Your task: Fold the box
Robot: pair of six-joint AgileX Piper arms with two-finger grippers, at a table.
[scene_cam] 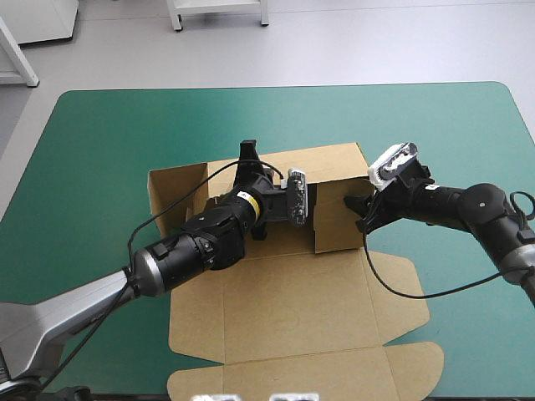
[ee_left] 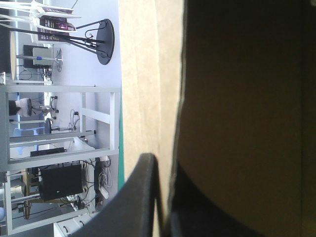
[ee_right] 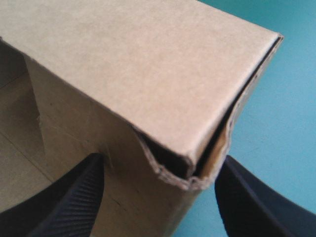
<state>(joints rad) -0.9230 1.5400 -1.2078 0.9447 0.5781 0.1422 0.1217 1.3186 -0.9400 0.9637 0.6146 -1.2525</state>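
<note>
Box [scene_cam: 284,309] with walls raised, left hand [scene_cam: 248,159] pinching one wall's edge, right hand [ee_right: 163,160] spread astride a corner

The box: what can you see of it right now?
The box is a cut sheet of brown board, half formed on the teal-green table. Its far part has walls raised; the lid panel with rounded flaps lies flat toward the near edge. The left gripper is shut on the far wall; the open right gripper straddles the right corner, whose tucked edge looks crumpled.
</note>
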